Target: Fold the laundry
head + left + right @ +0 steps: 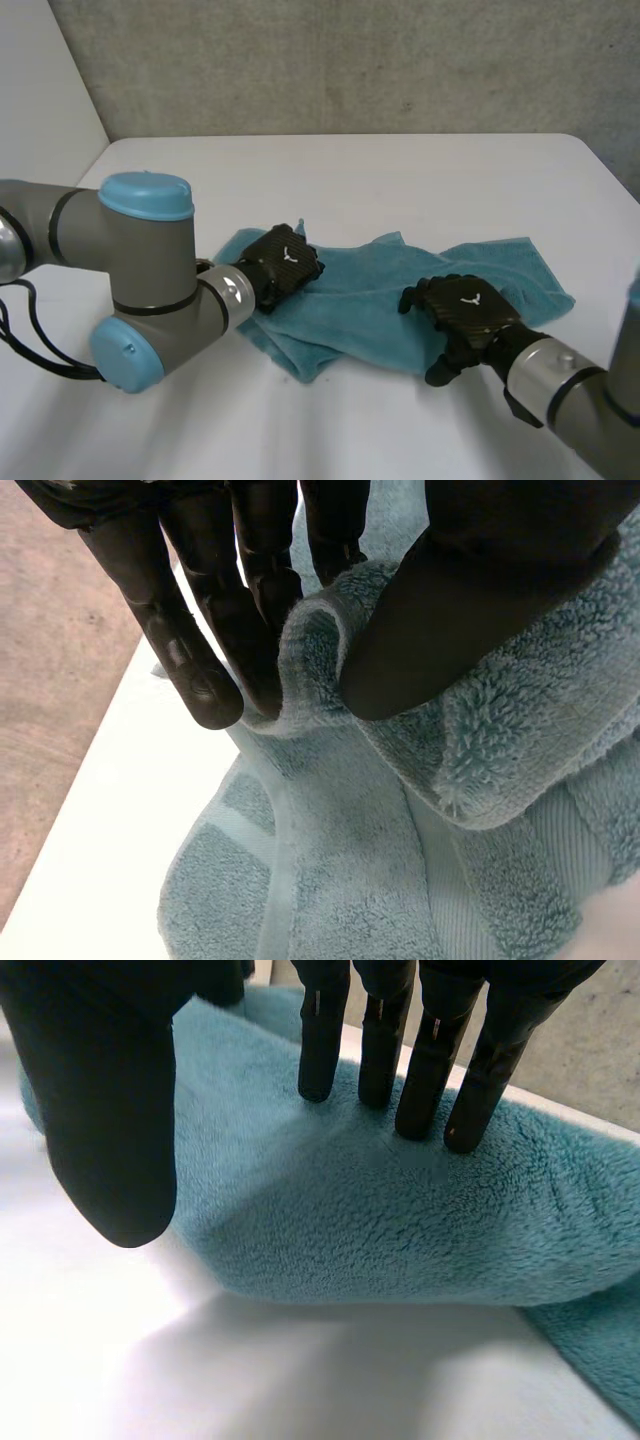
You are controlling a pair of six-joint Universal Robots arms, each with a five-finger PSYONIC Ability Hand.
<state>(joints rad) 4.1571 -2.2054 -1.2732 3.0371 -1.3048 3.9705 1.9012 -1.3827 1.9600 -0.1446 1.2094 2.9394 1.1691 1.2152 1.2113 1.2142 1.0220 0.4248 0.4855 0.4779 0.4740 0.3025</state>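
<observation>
Teal terry-cloth towel [400, 290] lying rumpled across the near middle of the flat white table [400, 170], spread wider toward the robot's right and bunched into a thick overlapping lump toward its left. Left hand [283, 262] set on the towel's left end, grasping: in the left wrist view, a rolled fold of the banded hem pinched between the straight black fingers [190, 650] and the thumb [450, 610], with the rest of the cloth sagging in soft layers under the palm. Right hand [465, 312] set at the near edge of the towel's middle-right part, released rather than gripping: in the right wrist view, straight fingertips [425, 1090] pointing down over the pile, the thumb held apart beside the cloth's edge and above bare table, nothing caught between them. Judged state of the task: early. No clean fold in evidence, no edges aligned, corners irregular, one layer doubled over untidily at the left. Left to do, by this reading: flattening and squaring the cloth, bringing one end over the other with hems matched, then smoothing and folding again to a compact stack. Likely role of the present pose: left end ready to be lifted or drawn, right side not held down.
</observation>
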